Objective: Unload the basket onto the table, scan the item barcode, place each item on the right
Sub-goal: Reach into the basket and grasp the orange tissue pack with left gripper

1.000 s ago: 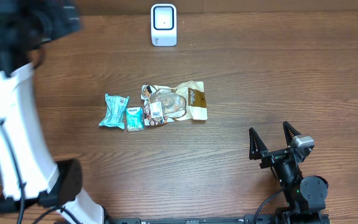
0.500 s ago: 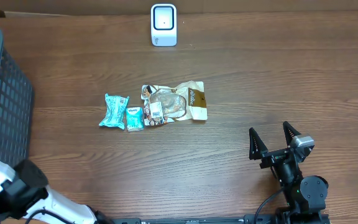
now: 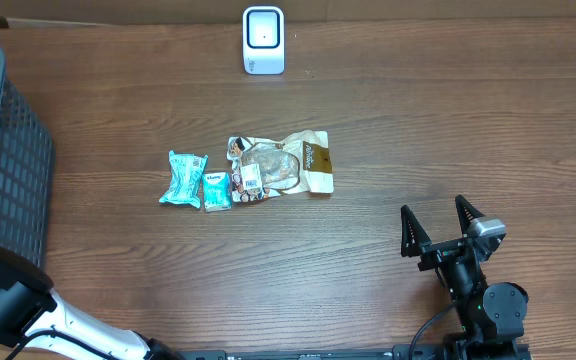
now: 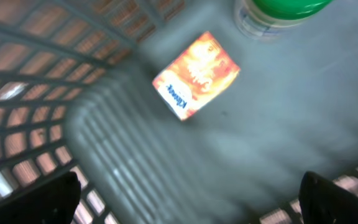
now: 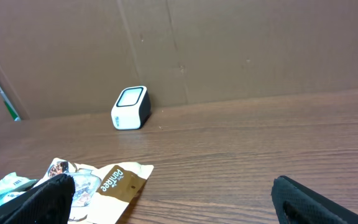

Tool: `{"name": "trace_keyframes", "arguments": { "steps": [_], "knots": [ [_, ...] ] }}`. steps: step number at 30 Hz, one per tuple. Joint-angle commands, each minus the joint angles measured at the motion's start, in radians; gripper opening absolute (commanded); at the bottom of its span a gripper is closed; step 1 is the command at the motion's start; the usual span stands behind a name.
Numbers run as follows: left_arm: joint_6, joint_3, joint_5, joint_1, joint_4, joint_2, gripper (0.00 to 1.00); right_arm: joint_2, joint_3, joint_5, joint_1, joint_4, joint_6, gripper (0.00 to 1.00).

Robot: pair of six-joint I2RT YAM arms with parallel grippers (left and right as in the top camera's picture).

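Wooden table [image 3: 418, 120] holds a grey basket [image 3: 8, 150] with the left gripper [image 4: 188, 202] spread wide facing into it, the snack bag [image 3: 283, 168] mid-table, long axis left-right, brown end pointing right, then the right gripper [image 3: 433, 207], also wide.

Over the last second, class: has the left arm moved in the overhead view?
Yes. The left arm has pulled back toward the lower left corner, farther from the scanner, uncovering the basket.

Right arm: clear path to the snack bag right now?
Probably yes: the right hand is open and empty, and only bare table lies between it and the bag.
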Motion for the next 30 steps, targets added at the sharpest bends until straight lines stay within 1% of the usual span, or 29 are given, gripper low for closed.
{"name": "trace_keyframes", "arguments": {
  "steps": [1,3,5,8,10,12,16,19,25,30],
  "knots": [
    [0.148,-0.158,0.005,0.010,0.142,-0.003,1.00,-0.007,-0.011,0.002,0.006,0.003,0.000,1.00],
    [0.195,-0.225,0.006,0.007,0.238,-0.003,1.00,-0.007,-0.011,0.002,0.006,0.003,0.000,1.00],
    [0.233,-0.290,0.008,0.007,0.336,-0.003,0.97,-0.007,-0.011,0.002,0.006,0.003,0.000,1.00],
    [0.249,-0.369,0.009,0.007,0.464,-0.003,0.93,-0.007,-0.011,0.002,0.006,0.003,0.000,1.00],
    [0.255,-0.411,0.009,0.007,0.531,-0.003,0.95,-0.007,-0.011,0.002,0.006,0.003,0.000,1.00],
    [0.295,-0.454,0.010,0.008,0.603,-0.002,0.91,-0.007,-0.011,0.002,0.006,0.003,0.000,1.00],
    [0.341,-0.513,0.009,0.009,0.726,0.005,0.90,-0.007,-0.011,0.002,0.006,0.003,0.000,1.00],
    [0.347,-0.529,0.009,0.010,0.775,0.012,0.89,-0.007,-0.011,0.002,0.006,0.003,0.000,1.00],
    [0.354,-0.530,0.009,0.010,0.805,0.046,0.90,-0.007,-0.011,0.002,0.006,0.003,0.000,1.00],
    [0.354,-0.530,0.009,0.010,0.813,0.086,0.86,-0.007,-0.011,0.002,0.006,0.003,0.000,1.00]
  ]
}}
